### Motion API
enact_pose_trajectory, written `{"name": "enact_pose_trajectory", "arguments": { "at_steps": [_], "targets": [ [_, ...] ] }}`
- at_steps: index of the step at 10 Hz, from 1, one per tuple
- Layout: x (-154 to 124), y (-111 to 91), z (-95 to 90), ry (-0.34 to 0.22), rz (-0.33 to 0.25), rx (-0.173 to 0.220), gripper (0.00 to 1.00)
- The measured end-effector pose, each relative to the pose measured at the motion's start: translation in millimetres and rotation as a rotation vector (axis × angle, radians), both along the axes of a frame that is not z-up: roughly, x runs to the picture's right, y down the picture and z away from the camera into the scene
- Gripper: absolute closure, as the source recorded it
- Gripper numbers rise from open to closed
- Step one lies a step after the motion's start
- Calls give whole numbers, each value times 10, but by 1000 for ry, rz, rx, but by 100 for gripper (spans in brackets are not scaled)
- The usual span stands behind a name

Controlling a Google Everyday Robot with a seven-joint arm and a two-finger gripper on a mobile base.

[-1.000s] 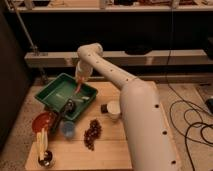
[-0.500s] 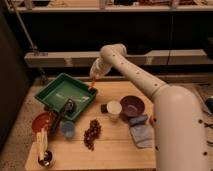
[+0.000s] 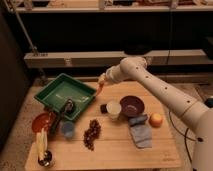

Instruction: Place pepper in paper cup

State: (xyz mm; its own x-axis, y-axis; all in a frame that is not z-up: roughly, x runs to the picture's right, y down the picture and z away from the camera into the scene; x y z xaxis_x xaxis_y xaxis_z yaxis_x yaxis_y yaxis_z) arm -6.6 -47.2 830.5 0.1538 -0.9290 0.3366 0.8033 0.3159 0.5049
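Pepper (image 3: 101,87), clenched in the gripper (image 3: 102,82) near the far edge, has left the green tray (image 3: 59,93); paper cup (image 3: 113,108) delivery pending.

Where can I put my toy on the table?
The table is bare along the front, below the grapes and cloth. It's crowded around the paper cup and purple bowl. The gripper hovers beside the green tray, behind the paper cup.
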Motion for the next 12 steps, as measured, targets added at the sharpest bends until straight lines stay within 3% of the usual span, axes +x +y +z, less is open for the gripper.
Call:
{"name": "enact_pose_trajectory", "arguments": {
  "at_steps": [6, 8, 10, 11, 12],
  "targets": [
    [-11, -14, -19, -4, 3, 13, 100],
    [110, -65, -116, -8, 2, 109, 100],
    [508, -165, -421, -58, -37, 292, 100],
    [607, -201, -527, -71, -52, 337, 100],
    [777, -237, -731, -94, -92, 423, 100]
  ]
}}
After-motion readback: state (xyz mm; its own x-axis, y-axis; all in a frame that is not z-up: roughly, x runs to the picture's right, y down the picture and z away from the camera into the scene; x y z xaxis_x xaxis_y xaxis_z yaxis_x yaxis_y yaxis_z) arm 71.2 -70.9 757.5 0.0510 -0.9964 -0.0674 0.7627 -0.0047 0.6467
